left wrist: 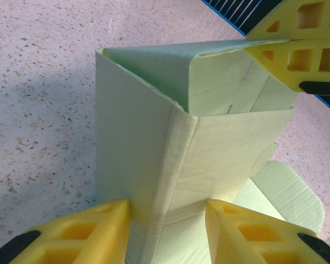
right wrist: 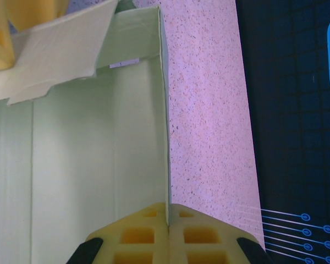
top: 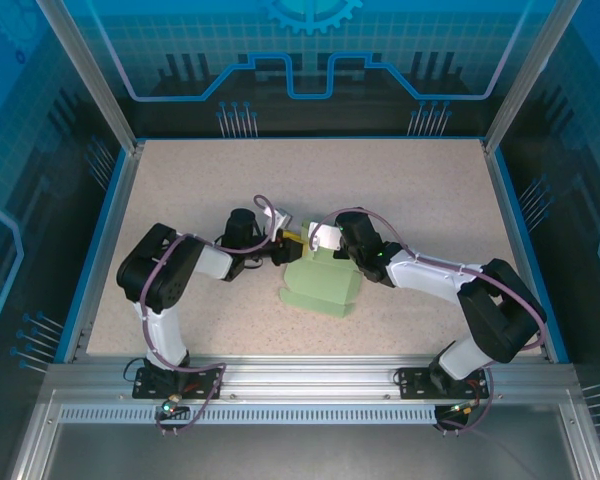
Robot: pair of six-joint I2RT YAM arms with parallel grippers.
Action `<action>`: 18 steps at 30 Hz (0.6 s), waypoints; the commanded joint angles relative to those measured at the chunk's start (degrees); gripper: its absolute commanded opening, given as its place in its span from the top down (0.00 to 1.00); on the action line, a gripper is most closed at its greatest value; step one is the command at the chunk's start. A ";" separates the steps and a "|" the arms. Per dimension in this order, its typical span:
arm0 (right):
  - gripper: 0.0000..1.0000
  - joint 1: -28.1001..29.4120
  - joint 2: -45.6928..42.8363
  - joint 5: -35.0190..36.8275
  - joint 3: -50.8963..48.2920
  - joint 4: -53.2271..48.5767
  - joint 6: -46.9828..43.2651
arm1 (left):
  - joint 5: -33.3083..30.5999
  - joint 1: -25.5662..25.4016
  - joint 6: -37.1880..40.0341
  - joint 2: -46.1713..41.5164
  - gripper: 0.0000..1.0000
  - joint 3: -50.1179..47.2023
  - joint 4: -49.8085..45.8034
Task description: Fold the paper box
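The paper box (left wrist: 154, 137) stands as a partly opened pale green sleeve at the two fingers of the left gripper (left wrist: 170, 234); those yellow fingers are set apart with only a corner of the lower end of the box between them, so the jaws do not grip the box across its width; a creased corner of the card runs up from the gap between them. At the far upper edge of the box, away from the left jaws, the right gripper (right wrist: 168, 236) has its fingers pressed together on a single thin wall of card, the edge of that wall rising straight out of the seam between the two pads; the inside of the box lies open to one side of those jaws and the speckled table (right wrist: 209, 110) to the other. A rounded flap (left wrist: 289, 192) lies flat just beyond the left gripper's outer finger. From above, both grippers meet at the far end of the box (top: 320, 290), which rests on the table between the arms.
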 commanded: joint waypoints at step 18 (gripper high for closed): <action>1.00 0.67 0.87 -2.95 1.71 -4.74 2.01 | -15.28 -2.42 2.35 -0.93 0.52 -2.31 6.10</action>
